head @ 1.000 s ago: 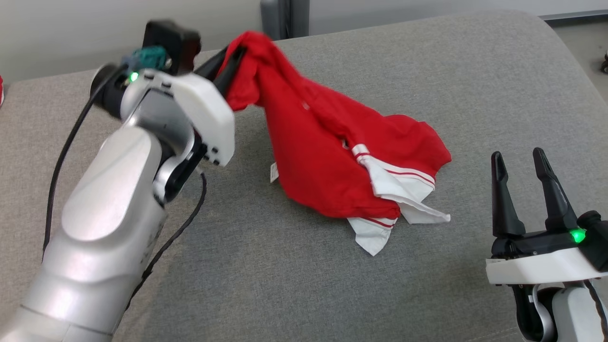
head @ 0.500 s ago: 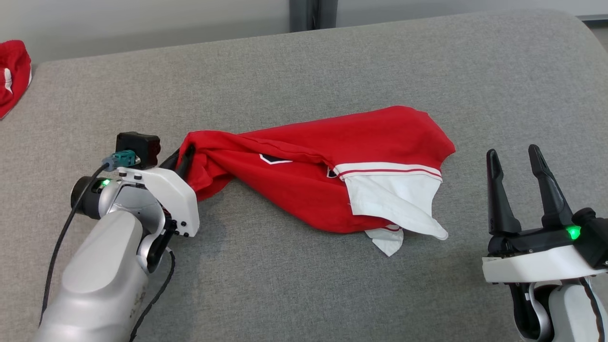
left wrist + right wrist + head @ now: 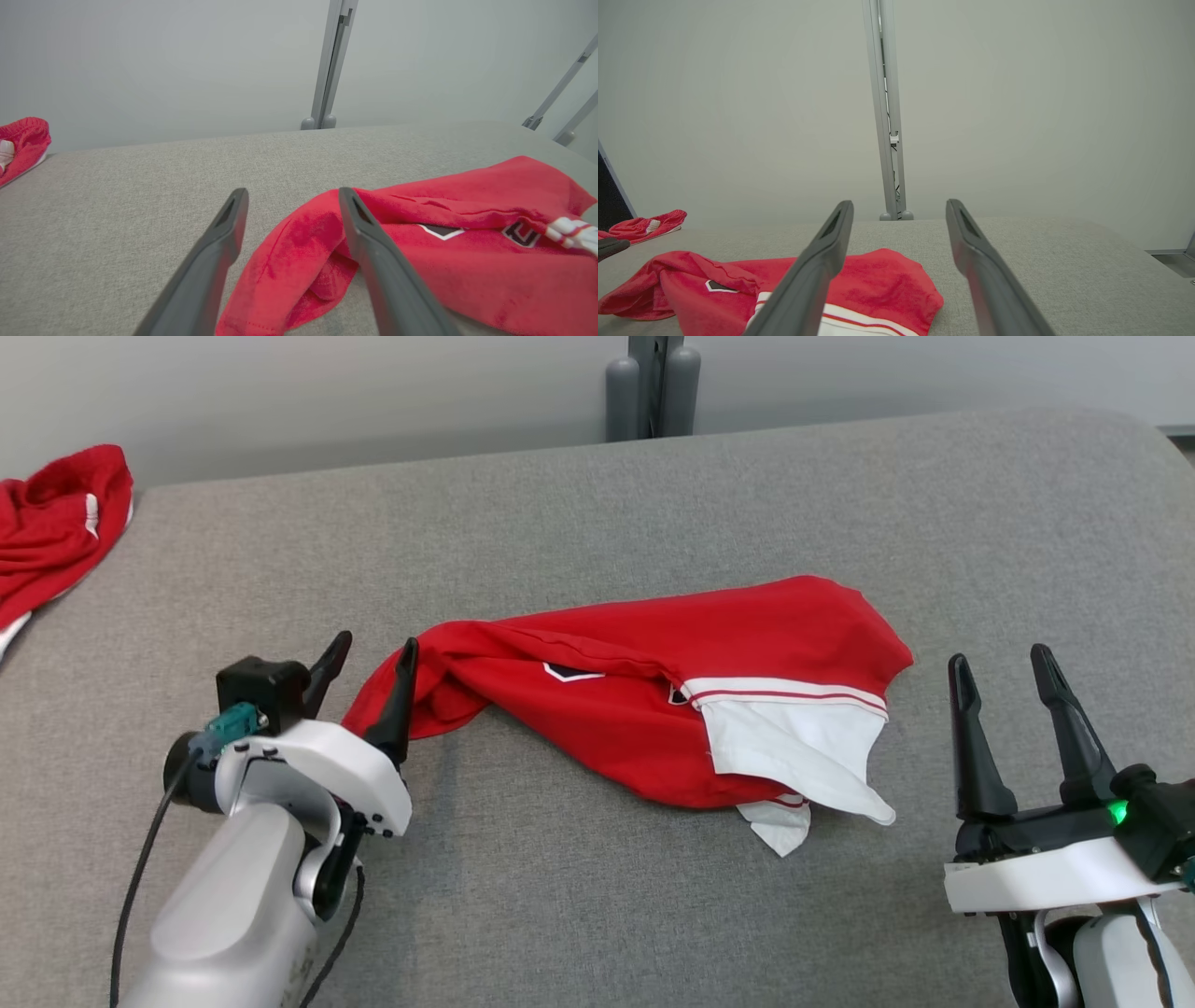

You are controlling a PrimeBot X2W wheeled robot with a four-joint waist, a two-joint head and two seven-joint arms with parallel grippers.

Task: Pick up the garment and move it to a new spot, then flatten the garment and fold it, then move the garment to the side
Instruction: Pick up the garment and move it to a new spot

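- Left tool (image 3: pixel 376 644) stands with its two fingers spread wide and grips nothing. The garment (image 3: pixel 653 709) lies on the grey tabletop (image 3: pixel 560 896), about midway between the left and right edges, stretched out from left to right.
- Handling, by the look of it: light, limp red knit with white striped trim (image 3: pixel 794 747). It should sag, twist and drag rather than keep a shape, and it is not fragile.
- Where to take hold: the cloth is twisted, with a narrow bunched end toward the left edge and a wider end with the trim toward the right edge. For flattening, an outer hem or corner at each end looks better than the thick middle.
- The bunched end lies between the left tool's fingers, up against the one nearer the garment. Whether it touches cannot be told.
- Right tool (image 3: pixel 996 658) is equally wide open and empty, on the near side toward the right edge, apart from the trim.
- Another red cloth (image 3: pixel 56 523) sits at the far left corner, well apart.
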